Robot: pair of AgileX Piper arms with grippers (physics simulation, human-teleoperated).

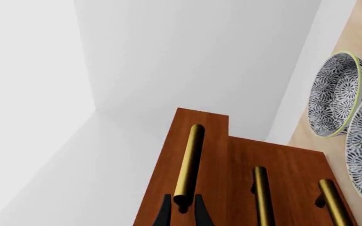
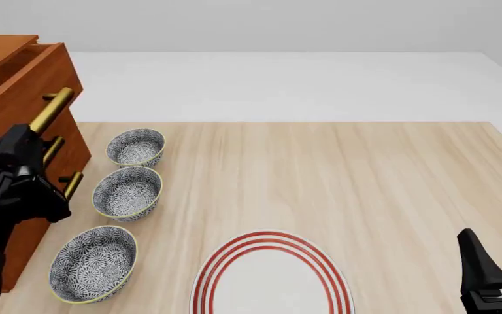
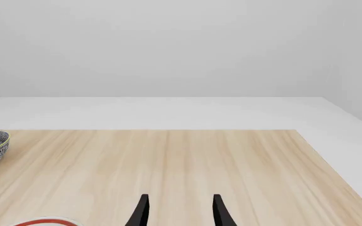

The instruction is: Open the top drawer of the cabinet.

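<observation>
The cabinet (image 2: 7,91) stands at the table's left edge. Its top drawer (image 2: 55,69) sticks out a little beyond the two lower drawer fronts. In the left wrist view the top drawer front (image 1: 214,136) also stands proud of the cabinet face (image 1: 294,165). My left gripper (image 1: 182,208) is shut on the near end of the top drawer's brass bar handle (image 1: 189,157). It shows in the front view (image 2: 26,142) just below that handle (image 2: 50,110). My right gripper (image 2: 499,254) is open and empty at the table's near right; it also shows in the right wrist view (image 3: 181,212).
Three patterned bowls (image 2: 135,147) (image 2: 127,193) (image 2: 94,263) stand in a row just right of the cabinet. A red-rimmed white plate (image 2: 273,275) lies at the near middle. The two lower brass handles (image 1: 263,197) (image 1: 335,202) sit below the gripped one.
</observation>
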